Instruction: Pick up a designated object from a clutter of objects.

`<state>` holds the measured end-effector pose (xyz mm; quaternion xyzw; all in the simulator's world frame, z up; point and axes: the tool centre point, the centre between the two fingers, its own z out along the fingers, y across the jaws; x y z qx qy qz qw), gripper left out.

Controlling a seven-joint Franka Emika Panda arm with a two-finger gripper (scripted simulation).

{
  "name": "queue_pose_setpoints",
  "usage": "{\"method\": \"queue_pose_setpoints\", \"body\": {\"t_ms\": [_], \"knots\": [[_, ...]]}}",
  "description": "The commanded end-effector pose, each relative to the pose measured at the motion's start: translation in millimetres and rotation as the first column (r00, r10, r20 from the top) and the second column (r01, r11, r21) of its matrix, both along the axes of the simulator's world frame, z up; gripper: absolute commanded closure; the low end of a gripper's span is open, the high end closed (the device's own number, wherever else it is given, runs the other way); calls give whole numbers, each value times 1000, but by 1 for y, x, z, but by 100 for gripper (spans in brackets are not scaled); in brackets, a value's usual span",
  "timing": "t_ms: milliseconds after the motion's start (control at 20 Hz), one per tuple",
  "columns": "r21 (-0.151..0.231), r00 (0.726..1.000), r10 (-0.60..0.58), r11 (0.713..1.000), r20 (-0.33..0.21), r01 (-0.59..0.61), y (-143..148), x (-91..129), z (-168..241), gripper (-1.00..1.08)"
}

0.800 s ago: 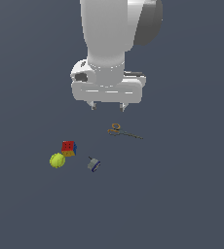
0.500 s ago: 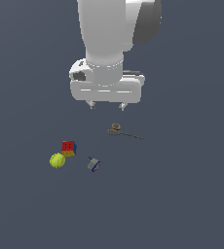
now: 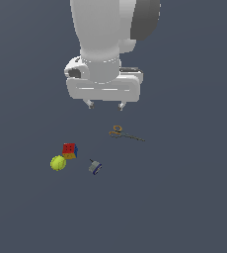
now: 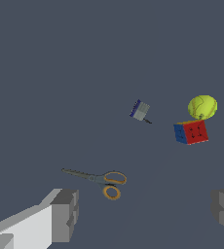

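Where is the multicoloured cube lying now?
In the exterior view the multicoloured cube lies toward the left, close beside the tennis ball, with the grey-blue gadget to its right.

- The arm is a thick, rounded column in glossy white, with a dark grey panel on its upper side toward the exterior view's right.
- The gripper has a wide, flat white body with a thin seam line.
- A dark round recess marks its shoulder.
- Its fingers are blocky, grey, with ridged faces.
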<state>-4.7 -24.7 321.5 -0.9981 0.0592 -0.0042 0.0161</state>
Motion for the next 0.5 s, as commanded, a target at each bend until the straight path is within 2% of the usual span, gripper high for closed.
{"method": "queue_pose_setpoints", "body": {"t_ms": [0, 450], "knots": [[2, 1000, -10, 1000, -2, 10, -1, 1, -2, -92], [29, 987, -163, 986, -15, 163, -17, 10, -30, -92]]}}
